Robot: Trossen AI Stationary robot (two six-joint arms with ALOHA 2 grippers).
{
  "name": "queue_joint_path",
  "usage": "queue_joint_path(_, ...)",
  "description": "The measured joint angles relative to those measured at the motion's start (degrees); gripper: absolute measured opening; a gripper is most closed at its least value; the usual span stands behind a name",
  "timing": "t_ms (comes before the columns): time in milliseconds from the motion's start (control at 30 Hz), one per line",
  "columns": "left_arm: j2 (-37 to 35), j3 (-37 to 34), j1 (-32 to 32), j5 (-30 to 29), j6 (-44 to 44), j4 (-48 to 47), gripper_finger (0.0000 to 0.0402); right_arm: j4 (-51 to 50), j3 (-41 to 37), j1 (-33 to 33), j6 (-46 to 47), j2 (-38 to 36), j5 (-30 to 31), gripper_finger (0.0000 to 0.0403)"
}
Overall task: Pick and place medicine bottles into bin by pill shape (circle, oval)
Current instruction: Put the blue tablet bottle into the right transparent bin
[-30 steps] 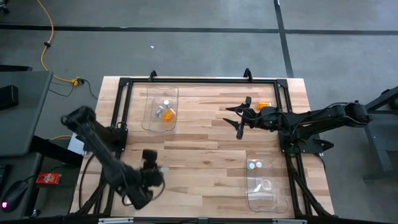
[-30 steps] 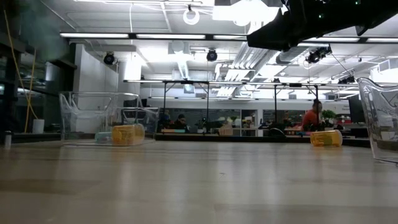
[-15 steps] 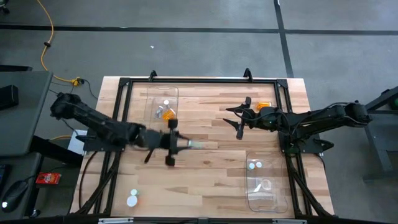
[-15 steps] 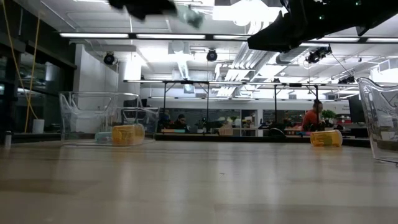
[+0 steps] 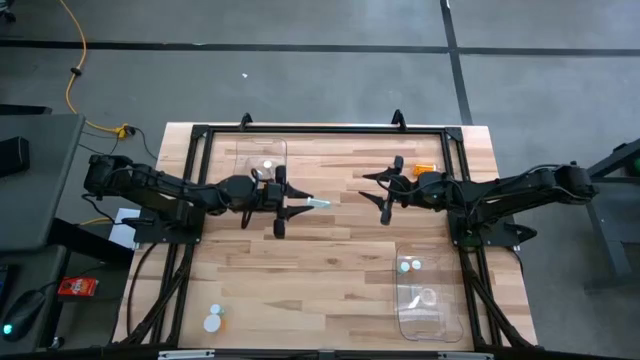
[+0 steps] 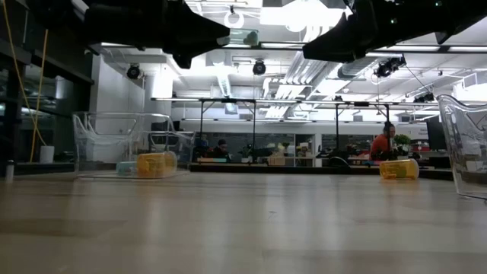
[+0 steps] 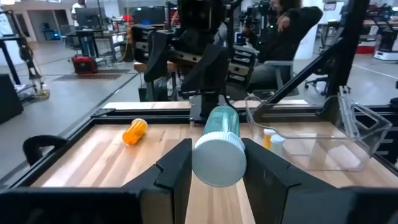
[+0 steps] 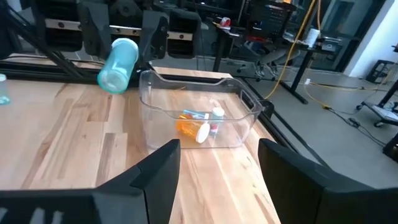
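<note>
Teal-tinted and white-capped, a medicine bottle [image 7: 219, 149] lies lengthwise between the fingers of the left hand [image 5: 290, 204], clamped and carried above the table [image 5: 330, 260] left of centre in the high view, beside the upper-left bin [image 5: 258, 172], probably for sorting. That bin already holds orange and pale bottles. The right hand [image 5: 385, 190] hangs at upper right with fingers spread, empty, near a loose orange bottle [image 5: 426, 167]. Another bin [image 5: 425, 295] sits lower right.

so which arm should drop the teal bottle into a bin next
Right. The left gripper already clamps the teal bottle in the air beside the far bin; the right gripper is open and empty, ready to take it.
</note>
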Motion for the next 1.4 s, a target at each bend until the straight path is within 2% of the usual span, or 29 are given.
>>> queue_joint_path(200, 0.00, 0.00, -0.02, 0.01, 0.87, 0.72, 0.0113, 1.09, 0.00, 0.18, 1.73, 0.24, -3.93, 0.0210)
queue_joint_path(300, 0.07, 0.00, -0.02, 0.02, -0.58, 0.67, 0.0113, 5.39, 0.00, 1.43, 2.78, 2.32, -5.14, 0.0210)
queue_joint_path(433, 0.42, 0.00, -0.02, 0.00, -0.80, 0.64, 0.0113, 11.72, 0.07, 3.51, -1.28, 7.05, -5.40, 0.0210)
queue_joint_path(633, 0.39, 0.00, -0.04, -4.22, -0.81, 0.66, 0.0113, 12.57, 5.50, 4.00, -3.51, 15.01, -4.55, 0.0210)
queue_joint_path(967, 0.28, 0.02, -0.04, -2.46, -1.39, 1.13, 0.0113, 11.49, 12.99, 4.00, -7.97, 24.65, -2.40, 0.0210)
queue_joint_path(1400, 0.31, 0.11, -0.04, -2.41, -2.36, 2.42, 0.0113, 12.55, 14.47, 3.98, -7.82, 27.17, -4.50, 0.0210)
